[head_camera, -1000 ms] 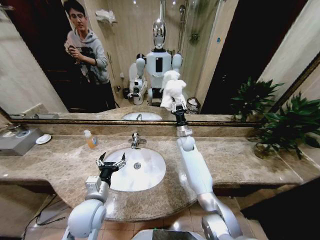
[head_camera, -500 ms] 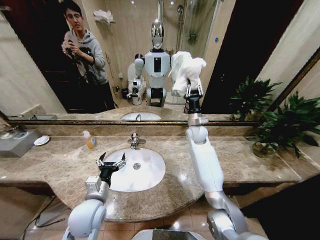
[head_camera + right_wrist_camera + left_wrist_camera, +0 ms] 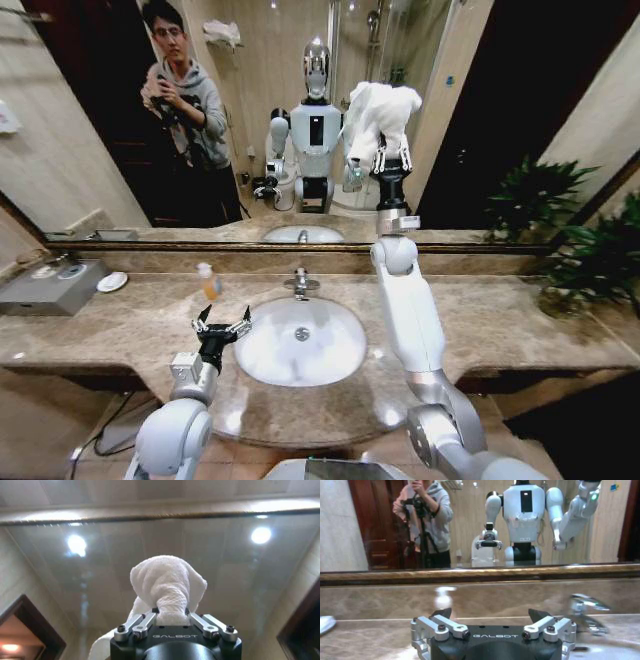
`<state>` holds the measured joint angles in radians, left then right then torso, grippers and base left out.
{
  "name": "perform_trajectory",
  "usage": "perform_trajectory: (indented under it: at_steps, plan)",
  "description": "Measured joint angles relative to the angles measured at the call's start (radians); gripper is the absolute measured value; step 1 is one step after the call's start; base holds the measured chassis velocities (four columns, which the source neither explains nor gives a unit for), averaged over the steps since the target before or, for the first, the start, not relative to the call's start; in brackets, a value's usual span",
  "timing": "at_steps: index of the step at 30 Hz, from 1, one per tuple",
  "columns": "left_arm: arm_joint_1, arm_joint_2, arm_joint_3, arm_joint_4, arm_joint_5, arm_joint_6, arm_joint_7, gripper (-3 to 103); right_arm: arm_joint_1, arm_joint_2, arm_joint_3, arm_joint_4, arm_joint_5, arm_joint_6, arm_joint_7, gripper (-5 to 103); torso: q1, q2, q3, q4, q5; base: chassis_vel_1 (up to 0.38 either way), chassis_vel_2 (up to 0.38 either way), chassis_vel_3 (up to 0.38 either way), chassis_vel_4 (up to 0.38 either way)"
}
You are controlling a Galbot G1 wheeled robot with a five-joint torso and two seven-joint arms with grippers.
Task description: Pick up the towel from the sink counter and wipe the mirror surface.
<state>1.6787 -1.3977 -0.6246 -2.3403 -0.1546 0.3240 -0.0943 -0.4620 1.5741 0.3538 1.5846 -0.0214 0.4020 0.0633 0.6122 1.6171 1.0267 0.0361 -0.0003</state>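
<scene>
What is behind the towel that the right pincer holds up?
Behind the towel, clamped in the right pincer, is the mirror glass, showing reflected ceiling lights. The towel hides the glass directly behind it, so whether they touch is unclear.

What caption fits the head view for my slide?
Right tool presses the towel against the mirror; left tool waits open above the counter.

I saw a bathroom with beige tiled walls and a dark wooden door (image 3: 375,525) on the left. A grey box (image 3: 50,285) and a small white dish (image 3: 112,282) stood at the far left, a soap bottle (image 3: 209,281) near a chrome tap (image 3: 300,283). Green potted plants (image 3: 590,262) filled the right corner. Round ceiling lights (image 3: 261,534) glowed overhead. The floor below was tan tile, with a dark cable (image 3: 105,435) lying across it.
</scene>
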Motion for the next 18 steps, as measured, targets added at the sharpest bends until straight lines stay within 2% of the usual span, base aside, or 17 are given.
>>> perform_trajectory:
  at_steps: [4, 6, 10, 12, 18]
  plan:
    - [0.000, 0.000, 0.000, 0.000, 0.000, 0.000, 0.000, 100, 0.062, 0.002, -0.011, -0.003, 0.007, -0.043, 0.002, 18, 0.000, 0.000, 0.000, -0.0003, -0.0001, 0.299, 0.299, -0.296, -0.283]
    - [0.000, 0.000, 0.000, 0.000, 0.000, 0.000, 0.000, 100, 0.126, 0.007, -0.024, -0.013, 0.008, -0.072, 0.002, 18, 0.000, 0.000, 0.000, 0.0006, -0.0006, 0.260, 0.234, -0.233, -0.237]
    - [0.000, 0.000, 0.000, 0.000, 0.000, 0.000, 0.000, 100, 0.203, 0.022, -0.032, -0.038, -0.006, -0.102, 0.017, 18, 0.000, 0.000, 0.000, 0.0003, -0.0003, 0.143, 0.116, -0.063, -0.124]
    - [0.000, 0.000, 0.000, 0.000, 0.000, 0.000, 0.000, 100, 0.245, 0.032, -0.027, -0.069, -0.022, -0.117, 0.031, 18, 0.000, 0.000, 0.000, 0.0010, -0.0001, 0.023, 0.014, 0.030, -0.004]
    - [0.000, 0.000, 0.000, 0.000, 0.000, 0.000, 0.000, 100, 0.318, 0.035, 0.010, -0.141, -0.058, -0.139, 0.058, 18, 0.000, 0.000, 0.000, -0.0017, 0.0010, -0.080, -0.037, 0.056, 0.036]
